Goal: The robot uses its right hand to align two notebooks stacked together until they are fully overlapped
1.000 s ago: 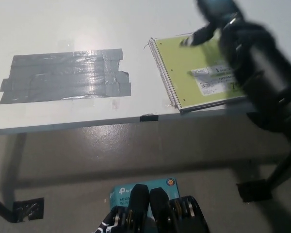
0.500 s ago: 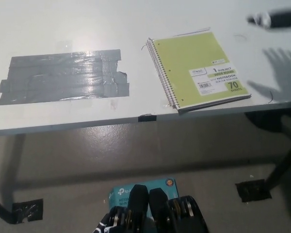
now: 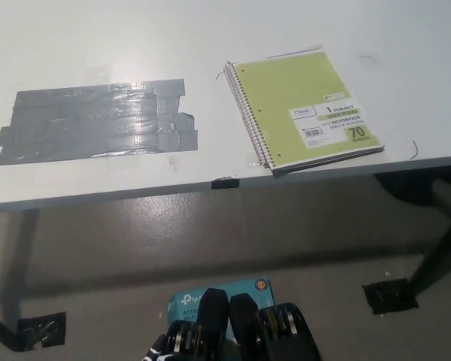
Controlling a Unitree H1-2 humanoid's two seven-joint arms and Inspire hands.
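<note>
Two stacked notebooks [image 3: 304, 109] (lower one nearly hidden) lie on table [image 3: 210, 45]; hands unseen.

Lime-green notebook [image 3: 301, 111], seemingly grey tape [image 3: 98, 120]

head view | steeply down | table [image 3: 135, 45] front edge, floor [image 3: 210, 241]

White table [image 3: 75, 45] seen from above, front edge running across the middle. Lying on it: a patch of grey tape strips [image 3: 98, 120] at left, green spiral notebooks [image 3: 304, 109] stacked near the front edge at right, small black tape piece [image 3: 225, 182] on the edge.
</note>
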